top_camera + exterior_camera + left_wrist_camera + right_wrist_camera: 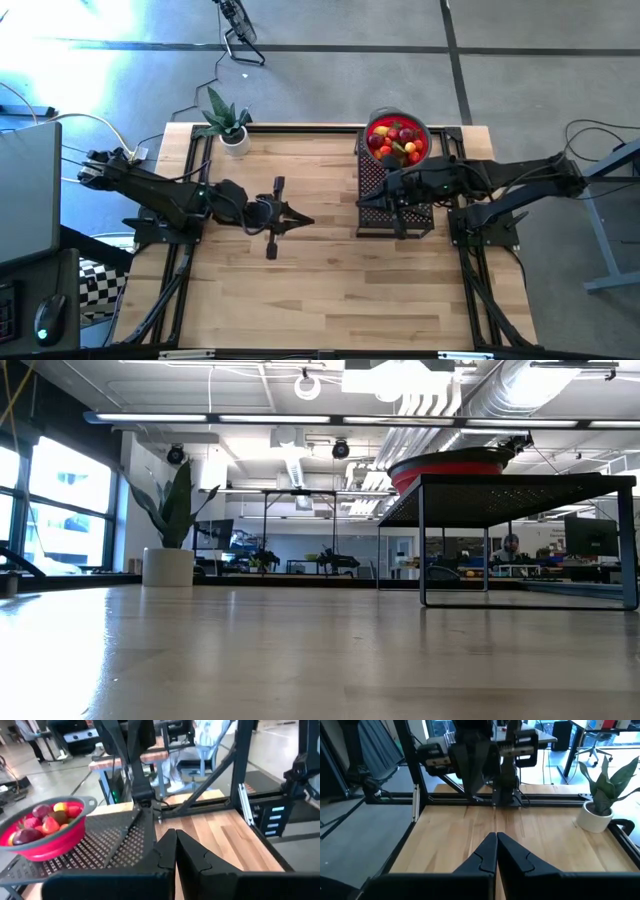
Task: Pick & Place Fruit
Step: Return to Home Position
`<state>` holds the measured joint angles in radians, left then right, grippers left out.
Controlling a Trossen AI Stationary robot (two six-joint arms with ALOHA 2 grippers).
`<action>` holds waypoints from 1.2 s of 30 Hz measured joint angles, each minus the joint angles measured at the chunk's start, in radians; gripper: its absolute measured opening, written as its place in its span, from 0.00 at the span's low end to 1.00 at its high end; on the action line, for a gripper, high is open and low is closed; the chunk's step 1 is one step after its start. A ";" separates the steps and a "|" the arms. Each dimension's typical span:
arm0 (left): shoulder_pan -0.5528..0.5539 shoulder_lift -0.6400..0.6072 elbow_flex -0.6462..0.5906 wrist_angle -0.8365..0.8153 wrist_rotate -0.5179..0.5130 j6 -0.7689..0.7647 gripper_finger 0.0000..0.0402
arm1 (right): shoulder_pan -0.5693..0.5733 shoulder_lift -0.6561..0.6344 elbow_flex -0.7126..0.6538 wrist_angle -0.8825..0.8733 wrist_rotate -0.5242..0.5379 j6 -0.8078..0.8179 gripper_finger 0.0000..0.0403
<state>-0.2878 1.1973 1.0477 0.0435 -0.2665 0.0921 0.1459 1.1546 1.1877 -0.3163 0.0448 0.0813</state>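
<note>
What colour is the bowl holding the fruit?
The bowl is red; the left wrist view shows it best.

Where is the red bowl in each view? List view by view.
High view: red bowl at top, right of centre, on the black shelf.
Low view: red bowl upper right, atop the shelf.
Left wrist view: red bowl in it, on the shelf.
Right wrist view: not in it.
Shared landmark: the shelf beneath it.

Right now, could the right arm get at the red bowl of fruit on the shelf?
Probably yes. The right gripper, shut, is held above the black mesh shelf, right beside the red bowl. The bowl's top is open and nothing stands between them. The left gripper waits farther away.
</note>
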 joint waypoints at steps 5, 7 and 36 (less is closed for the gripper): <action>-0.001 -0.003 -0.018 -0.007 -0.001 -0.010 0.00 | 0.004 0.007 -0.003 -0.004 -0.003 0.000 0.01; -0.016 -0.006 -0.064 0.023 -0.012 -0.022 0.00 | 0.020 0.005 -0.023 0.002 0.000 0.000 0.01; -0.060 -0.329 -0.415 0.075 -0.122 0.016 0.00 | 0.205 -0.214 -0.292 0.230 0.215 -0.036 0.01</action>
<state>-0.3474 0.8686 0.6325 0.1189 -0.3881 0.1084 0.3506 0.9408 0.8961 -0.0862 0.2596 0.0450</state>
